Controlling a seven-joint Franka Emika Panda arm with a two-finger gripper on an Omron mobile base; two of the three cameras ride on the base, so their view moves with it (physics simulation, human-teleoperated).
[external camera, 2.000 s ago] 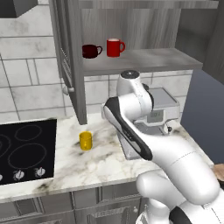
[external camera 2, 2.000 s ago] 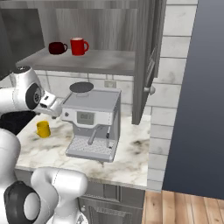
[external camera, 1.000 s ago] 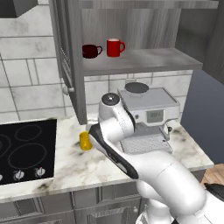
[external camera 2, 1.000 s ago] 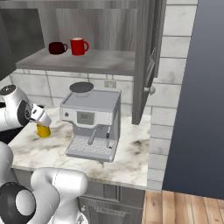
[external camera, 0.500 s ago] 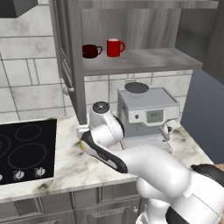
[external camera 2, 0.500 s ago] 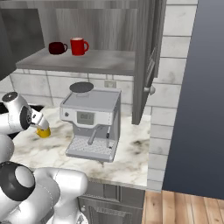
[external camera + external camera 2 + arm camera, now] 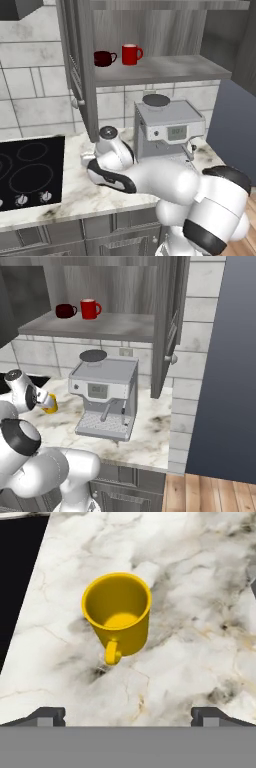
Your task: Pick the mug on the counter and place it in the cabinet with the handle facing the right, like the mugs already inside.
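The yellow mug (image 7: 117,614) stands upright and empty on the white marble counter (image 7: 200,627). Its loop handle (image 7: 112,652) points toward the camera in the hand view. My gripper (image 7: 130,716) hovers open above and just short of the mug, with its two dark fingertips (image 7: 47,714) spread wide and nothing between them. In the right base view the mug (image 7: 50,405) peeks out beside my hand. The grey cabinet shelf (image 7: 170,67) is above, with its door (image 7: 82,70) swung open.
A red mug (image 7: 131,54) and a dark maroon mug (image 7: 102,58) sit on the shelf, handles to the right. A coffee machine (image 7: 167,127) stands on the counter right of the yellow mug. The black cooktop (image 7: 30,167) lies to the left.
The arm has swung left and down from in front of the coffee machine to the yellow mug, so the hand now hangs over it. The mug has not moved.
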